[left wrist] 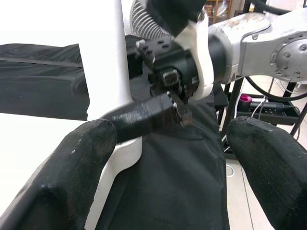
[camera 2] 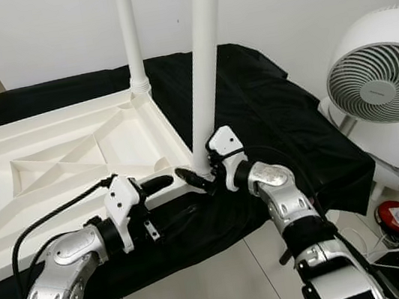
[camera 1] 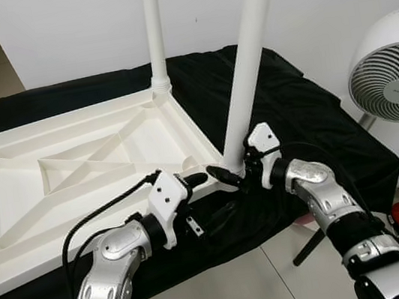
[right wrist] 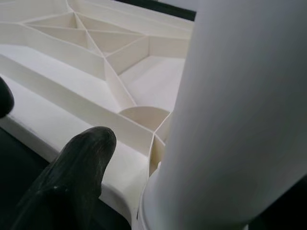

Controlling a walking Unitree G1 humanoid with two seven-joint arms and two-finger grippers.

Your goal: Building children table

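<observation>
Left eye view: the white tabletop (camera 1: 73, 169) is laid upside down on a black cloth (camera 1: 282, 98).
Near leg (camera 1: 249, 58): stood in the near right corner socket, tilted.
Far leg (camera 1: 154, 31): seated upright.
Right gripper (camera 1: 235, 173): open at the near leg's base.
Left gripper (camera 1: 202, 178): fingers spread apart, just beside that corner.

A white wall (camera 1: 75, 32) rises behind pale floor tiles (camera 1: 229, 289), with a white fan (camera 1: 395, 88) standing at the right.

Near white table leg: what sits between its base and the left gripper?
Only the right gripper's black finger, across the near white table leg's base; the left gripper is open, per the left wrist view.
</observation>
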